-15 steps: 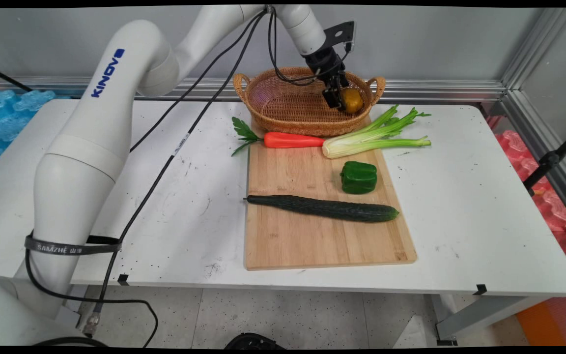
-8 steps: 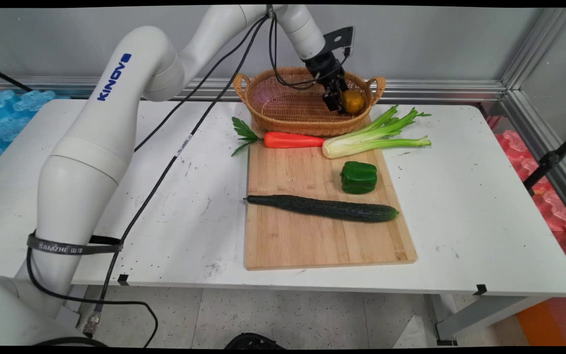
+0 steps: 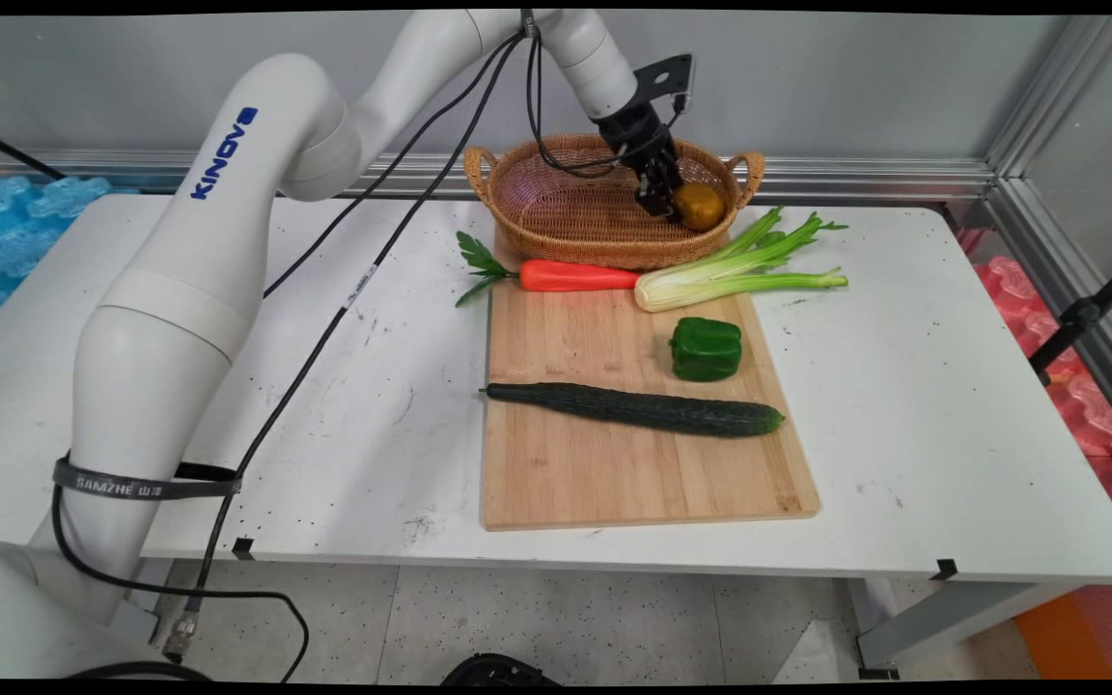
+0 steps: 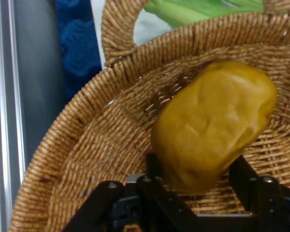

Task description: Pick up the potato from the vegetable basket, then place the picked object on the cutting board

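The black gripper (image 3: 664, 198) is down inside the woven basket (image 3: 556, 208) at the far side of the white worktop (image 3: 903, 405). Its two fingers are closed around a yellow-brown potato (image 4: 213, 123), one on each side, and the potato sits low in the right end of the basket, near the handle there. I cannot tell if the potato is already resting on the basket floor or hanging just above it. A second ago the gripper and potato were a bit higher and farther from the front wall of the basket. Now they have gone a little lower and further right, and the basket itself has slid a tiny bit to the right too, so something seems to have nudged it. Just in front of the basket lies an orange carrot (image 3: 575, 276) with green leaves, and beside that a bunch of celery (image 3: 739, 270), its pale end touching the wooden cutting board (image 3: 614, 473). On the board sit a green pepper (image 3: 706, 348) and a long dark cucumber (image 3: 638, 408), a little apart from each other. None of those four have moved.
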Robot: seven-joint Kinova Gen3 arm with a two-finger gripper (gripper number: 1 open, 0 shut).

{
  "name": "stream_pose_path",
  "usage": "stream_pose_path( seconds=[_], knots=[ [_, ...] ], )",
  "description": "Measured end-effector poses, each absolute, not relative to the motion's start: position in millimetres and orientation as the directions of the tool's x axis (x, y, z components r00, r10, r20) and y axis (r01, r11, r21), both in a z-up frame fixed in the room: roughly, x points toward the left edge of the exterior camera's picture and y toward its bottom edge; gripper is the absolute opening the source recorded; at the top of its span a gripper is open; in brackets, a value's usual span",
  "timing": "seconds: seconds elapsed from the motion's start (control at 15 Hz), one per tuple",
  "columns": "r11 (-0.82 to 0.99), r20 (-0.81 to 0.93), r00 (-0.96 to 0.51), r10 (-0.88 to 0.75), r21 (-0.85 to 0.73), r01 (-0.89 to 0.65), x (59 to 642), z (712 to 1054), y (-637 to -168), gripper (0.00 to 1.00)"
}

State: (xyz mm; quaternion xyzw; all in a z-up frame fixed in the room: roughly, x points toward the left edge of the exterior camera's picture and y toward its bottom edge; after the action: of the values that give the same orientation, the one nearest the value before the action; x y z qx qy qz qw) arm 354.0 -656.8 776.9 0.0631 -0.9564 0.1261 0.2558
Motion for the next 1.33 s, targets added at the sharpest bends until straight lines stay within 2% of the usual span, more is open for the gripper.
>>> stream_pose_path(
  seconds=[0.67,1.33],
  knots=[
    [0.946,0.493,-0.865,-0.097,-0.223,-0.234,379.4,811.9,-635.2,0.00],
    [0.918,0.497,-0.845,-0.196,-0.209,-0.336,391.4,861.6,-566.9,0.00]
  ],
)
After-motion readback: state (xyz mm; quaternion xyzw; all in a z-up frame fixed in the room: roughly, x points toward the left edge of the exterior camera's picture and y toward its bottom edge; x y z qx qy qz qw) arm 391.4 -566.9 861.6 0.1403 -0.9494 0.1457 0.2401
